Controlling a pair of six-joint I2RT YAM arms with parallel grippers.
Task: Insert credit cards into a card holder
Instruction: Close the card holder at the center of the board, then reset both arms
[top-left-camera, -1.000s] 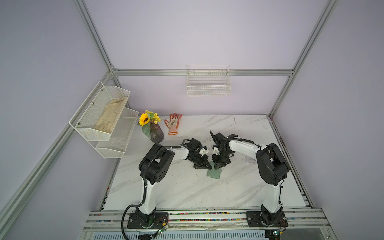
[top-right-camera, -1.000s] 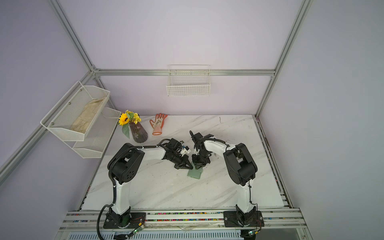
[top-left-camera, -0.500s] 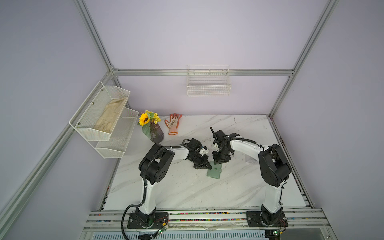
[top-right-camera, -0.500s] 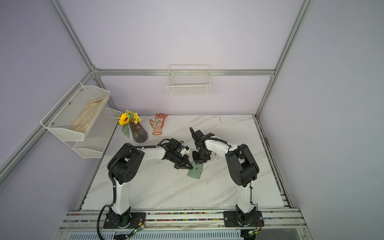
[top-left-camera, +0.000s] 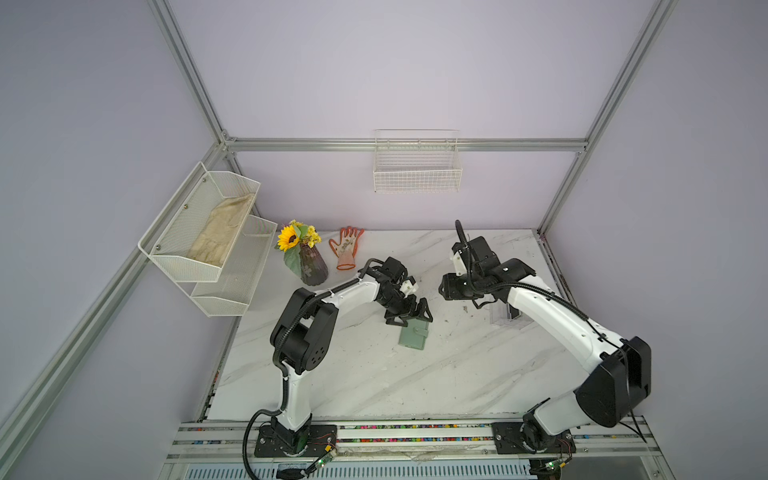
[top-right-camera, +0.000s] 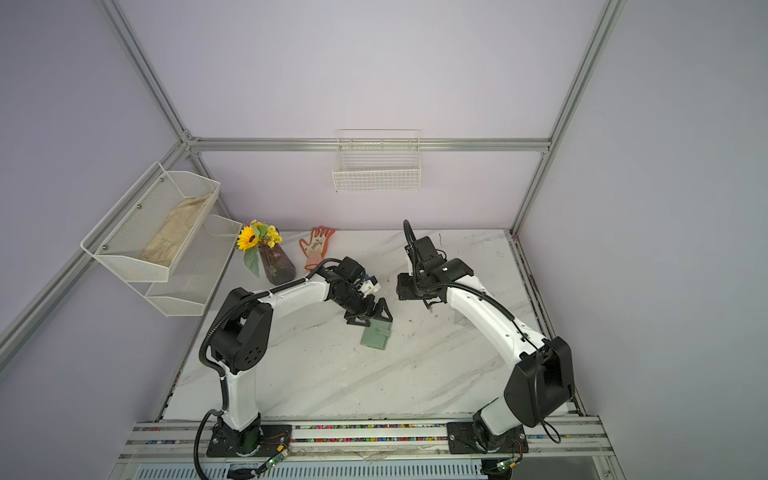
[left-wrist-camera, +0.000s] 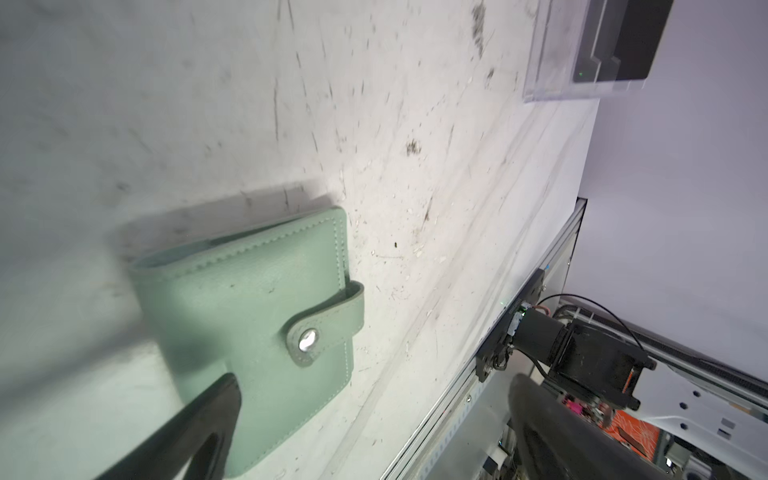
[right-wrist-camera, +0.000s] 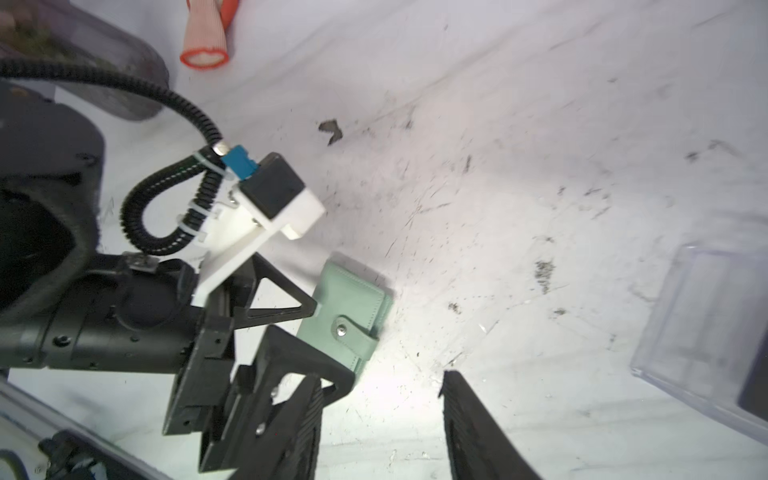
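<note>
Card holder (top-left-camera: 413, 337): sage-green, lying flat near mid-table, folded shut with its strap snapped down.
Left gripper (top-left-camera: 409, 319): at the holder's 12 o'clock edge, jaws spread wide, nothing between them. One finger (left-wrist-camera: 199, 428) hangs over the cover; I cannot tell whether it touches.
Right gripper (right-wrist-camera: 380, 382): off toward 2 o'clock from the holder, jaws well apart, empty.
Credit cards (left-wrist-camera: 636, 41): dark ones stand in the clear box (top-left-camera: 505, 319), at 3 o'clock from the holder. None lies loose on the table (top-left-camera: 374, 374).
Done: the holder is closed and let go. Its contents are hidden, so any card inside cannot be confirmed.
Left: judging by the cards in the box, the holder may need reopening to take them.
Change: a second ago both grippers crowded over the holder. Since then the right one has drawn away toward the box, the left has opened its jaws, and the holder has shifted a little to the left and back.
</note>
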